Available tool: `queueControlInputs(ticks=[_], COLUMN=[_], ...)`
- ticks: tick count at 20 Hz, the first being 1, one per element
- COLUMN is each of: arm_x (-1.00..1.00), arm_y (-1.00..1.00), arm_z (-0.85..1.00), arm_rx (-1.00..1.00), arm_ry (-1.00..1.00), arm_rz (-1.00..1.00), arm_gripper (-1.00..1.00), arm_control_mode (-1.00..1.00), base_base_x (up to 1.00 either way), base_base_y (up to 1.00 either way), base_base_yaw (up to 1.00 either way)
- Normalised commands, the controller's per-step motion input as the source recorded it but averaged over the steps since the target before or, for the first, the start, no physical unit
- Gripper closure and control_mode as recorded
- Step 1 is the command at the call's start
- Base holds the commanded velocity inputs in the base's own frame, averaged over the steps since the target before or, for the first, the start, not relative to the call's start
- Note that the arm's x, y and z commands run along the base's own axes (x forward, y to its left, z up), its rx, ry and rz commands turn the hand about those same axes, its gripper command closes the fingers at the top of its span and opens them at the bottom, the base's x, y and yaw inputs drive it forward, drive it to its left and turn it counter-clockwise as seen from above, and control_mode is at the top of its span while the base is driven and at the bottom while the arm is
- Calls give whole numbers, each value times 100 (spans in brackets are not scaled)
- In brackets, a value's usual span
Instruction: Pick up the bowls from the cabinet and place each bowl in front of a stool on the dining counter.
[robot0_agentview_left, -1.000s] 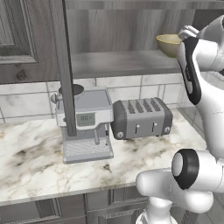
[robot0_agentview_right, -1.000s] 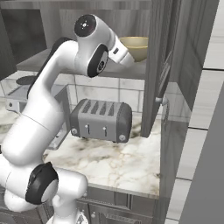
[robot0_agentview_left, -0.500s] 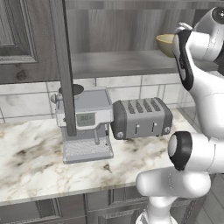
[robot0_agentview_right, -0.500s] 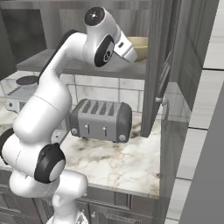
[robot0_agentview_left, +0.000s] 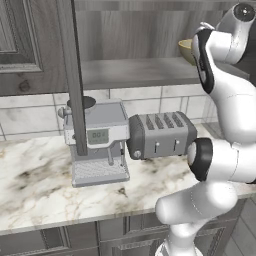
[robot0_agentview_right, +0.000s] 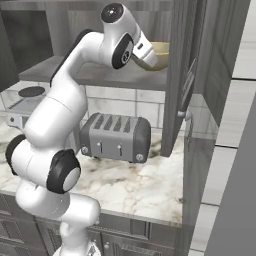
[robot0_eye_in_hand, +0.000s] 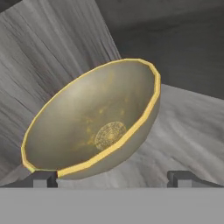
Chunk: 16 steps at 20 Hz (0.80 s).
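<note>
The tan-olive bowl (robot0_eye_in_hand: 94, 122) with its yellowish rim sits on the grey inner shelf (robot0_agentview_left: 135, 72) of the cabinet (robot0_agentview_right: 195, 75), close in front of the gripper (robot0_eye_in_hand: 111, 177). In the hand view the bowl appears tilted, its hollow turned toward the camera, with a faint round pattern at the centre of its inside and the wood-grain cabinet wall behind it. The 2 dark fingertips (robot0_eye_in_hand: 43, 178) rise at the bottom of that view, spread wide, 1 under the bowl's left rim and 1 off to its right; nothing is pinched between them, and whether the left tip touches the rim cannot be told.

The left base view gives only a sliver of the bowl (robot0_agentview_left: 185, 49), peeking out from behind the arm's upper links at the right end of the shelf. The right base view shows more of it (robot0_agentview_right: 156, 54): the bowl stands just beyond the white hand, near the open cabinet door (robot0_agentview_right: 177, 80) that hangs edge-on at the right.

Below the shelf, a grey 4-slot toaster (robot0_agentview_left: 161, 135) stands on the marble worktop (robot0_agentview_left: 40, 190) against the tiled backsplash (robot0_agentview_left: 30, 117). The left base view also shows a silver coffee machine (robot0_agentview_left: 96, 142) just left of the toaster, with a dark open cabinet door, seen edge-on, crossing in front of it, and a closed raised-panel door (robot0_agentview_left: 20, 45) at the far left. Dark drawer fronts (robot0_agentview_right: 130, 245) run under the worktop.
</note>
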Motion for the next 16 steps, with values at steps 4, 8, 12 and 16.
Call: queueControlInputs(ticks=[4, 8, 12, 16], arm_x=[20, 14, 29, 32], arm_y=[-12, -16, -20, -15], arm_z=[-22, -28, -7, 0], arm_rx=[2, 2, 3, 3], arm_ry=[0, 0, 0, 0], arm_rz=[-1, -1, -1, -2], arm_gripper=[-100, -100, -100, -100], arm_control_mode=[-100, -100, -100, -100], base_base_x=[0, 0, 0, 0], base_base_y=[0, 0, 0, 0], base_base_yaw=[0, 0, 0, 0])
